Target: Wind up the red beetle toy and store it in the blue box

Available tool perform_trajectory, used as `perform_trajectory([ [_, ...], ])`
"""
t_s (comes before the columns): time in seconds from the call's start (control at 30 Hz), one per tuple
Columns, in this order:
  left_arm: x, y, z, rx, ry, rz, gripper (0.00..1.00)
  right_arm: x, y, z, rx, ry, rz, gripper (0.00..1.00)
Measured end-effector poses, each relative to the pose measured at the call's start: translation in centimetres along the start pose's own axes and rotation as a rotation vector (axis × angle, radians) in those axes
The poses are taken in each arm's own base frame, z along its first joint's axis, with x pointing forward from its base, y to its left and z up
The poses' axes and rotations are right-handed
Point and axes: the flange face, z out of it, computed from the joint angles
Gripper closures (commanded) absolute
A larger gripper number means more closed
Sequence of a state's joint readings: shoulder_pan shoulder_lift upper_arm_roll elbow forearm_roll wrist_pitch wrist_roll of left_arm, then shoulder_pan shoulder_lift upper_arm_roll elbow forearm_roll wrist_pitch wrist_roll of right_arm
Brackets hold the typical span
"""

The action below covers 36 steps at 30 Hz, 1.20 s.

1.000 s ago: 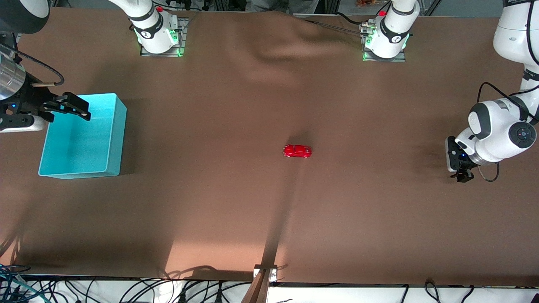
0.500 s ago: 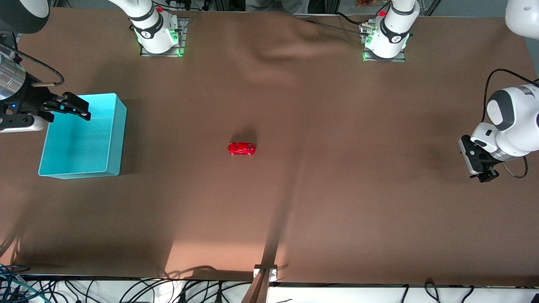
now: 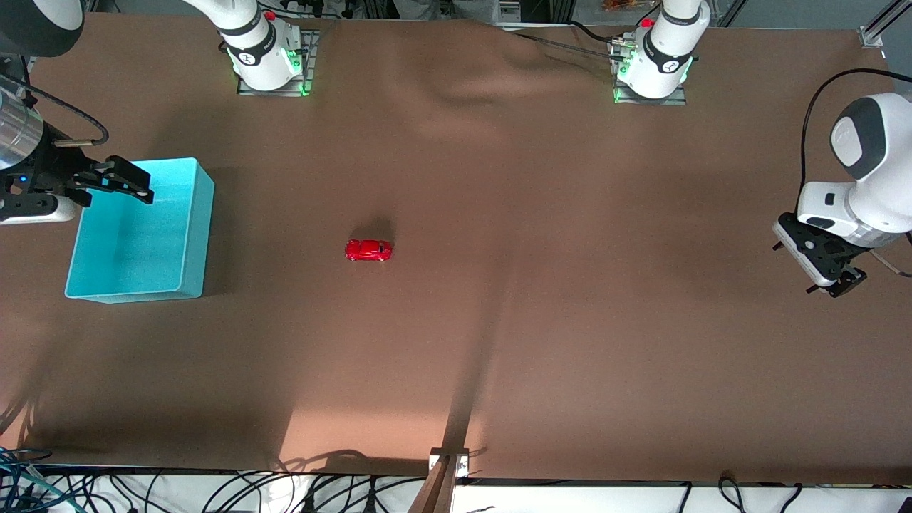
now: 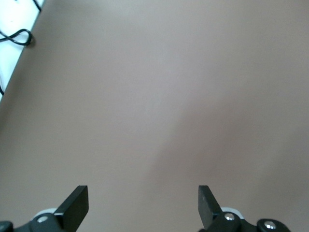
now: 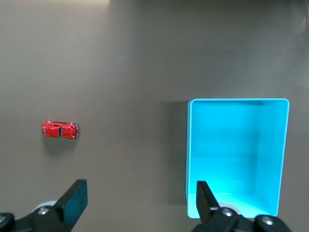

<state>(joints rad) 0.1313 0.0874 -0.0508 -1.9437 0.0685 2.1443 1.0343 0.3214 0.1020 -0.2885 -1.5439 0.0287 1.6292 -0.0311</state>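
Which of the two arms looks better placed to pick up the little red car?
The right. Its open gripper hovers over the blue box, with the red car nearby; the left gripper, open, is rising at the left arm's end.

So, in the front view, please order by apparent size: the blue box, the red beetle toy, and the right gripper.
1. blue box, clearly the largest.
2. right gripper, open over the box; it hangs closer to the camera, so its size is unsure.
3. red beetle toy, smallest.
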Motion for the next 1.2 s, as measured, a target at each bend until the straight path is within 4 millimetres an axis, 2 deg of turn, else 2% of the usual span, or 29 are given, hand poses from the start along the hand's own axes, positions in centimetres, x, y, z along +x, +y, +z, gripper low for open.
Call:
perform_trajectory([
  [0.2,1.3,1.9,-3.4,-0.001,0.017,-0.205,0.0,0.0,0.2,0.1,-0.001,-0.002,0.003,0.0],
  [0.4,1.9,3.3,-5.5,-0.018,0.023,-0.418,0.0,0.3,-0.5,0.7,-0.002,-0.014,-0.007,0.0],
  [0.6,1.5,4.1,-6.5,-0.096,0.04,-0.595,0.0,0.9,-3.5,1.5,-0.007,-0.005,-0.044,0.0],
  [0.77,1.2,4.1,-7.8,-0.129,0.014,-0.685,0.0,1.4,-5.6,2.4,-0.012,-0.003,0.009,0.0],
  [0.93,1.4,4.2,-10.0,-0.154,-0.02,-0.753,0.0,1.8,-7.7,3.5,-0.005,-0.012,0.087,0.0],
  [1.2,2.1,3.8,-13.6,-0.138,-0.052,-0.77,0.0,2.6,-11.3,5.6,0.019,-0.017,0.226,0.0],
])
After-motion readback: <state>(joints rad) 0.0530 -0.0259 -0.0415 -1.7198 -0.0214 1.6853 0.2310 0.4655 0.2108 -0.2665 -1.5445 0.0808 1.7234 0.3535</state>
